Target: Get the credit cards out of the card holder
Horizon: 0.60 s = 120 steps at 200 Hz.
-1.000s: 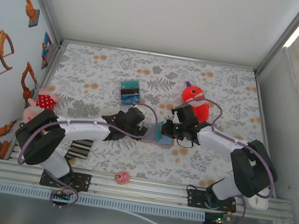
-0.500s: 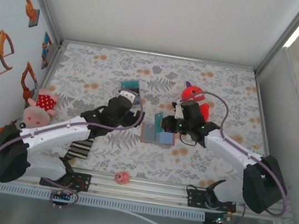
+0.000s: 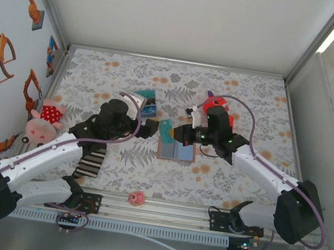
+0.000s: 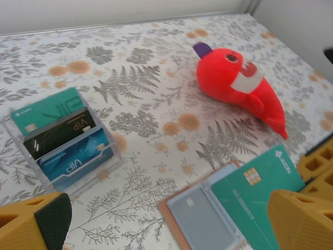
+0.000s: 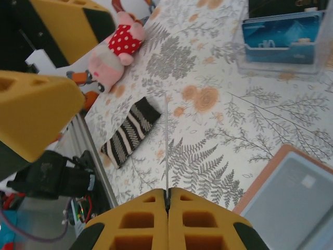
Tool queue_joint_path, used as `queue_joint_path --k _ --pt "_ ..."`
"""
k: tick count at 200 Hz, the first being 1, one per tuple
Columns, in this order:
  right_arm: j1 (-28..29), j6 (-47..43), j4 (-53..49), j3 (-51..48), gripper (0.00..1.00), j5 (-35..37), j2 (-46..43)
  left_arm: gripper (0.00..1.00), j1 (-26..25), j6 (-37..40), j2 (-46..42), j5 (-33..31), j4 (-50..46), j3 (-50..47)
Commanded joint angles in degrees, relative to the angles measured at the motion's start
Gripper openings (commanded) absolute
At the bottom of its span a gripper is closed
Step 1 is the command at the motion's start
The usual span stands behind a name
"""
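Card [image 4: 255, 192] sits clamped edge-on in the right pincer [image 5: 167, 195], over the open holder [image 3: 177, 151] mid-surface. Left pincer [image 3: 149, 129] hangs apart nearby. Best lift it fully clear, then lay it flat beside the holder.

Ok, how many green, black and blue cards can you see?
Green: 2, stand's green card and held green card in the right gripper
Black: 1, black card
Blue: 1, blue card
Total: 4
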Motion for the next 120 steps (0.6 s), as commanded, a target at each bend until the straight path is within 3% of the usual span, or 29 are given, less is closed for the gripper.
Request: queue_joint_path --k 1,27,83,120 --pt "0.5 -6.6 -4.8 3.4 0.00 -4.5 0.0 0.97 1.1 8.9 -0.8 6.7 -4.2 3.3" --pt "0.7 -9.6 -7.7 5.2 0.00 -6.5 0.4 1.00 3.4 12.7 0.7 15.0 -6.0 5.3" --pt "0.8 -16.6 -13.1 8.4 0.00 -12.9 0.7 0.89 4.6 21.5 6.1 30.8 -12.4 9.6" --pt "0.8 -20.6 -16.3 9.9 0.00 -15.3 0.5 0.72 4.7 22.6 9.5 36.9 -16.1 12.2"
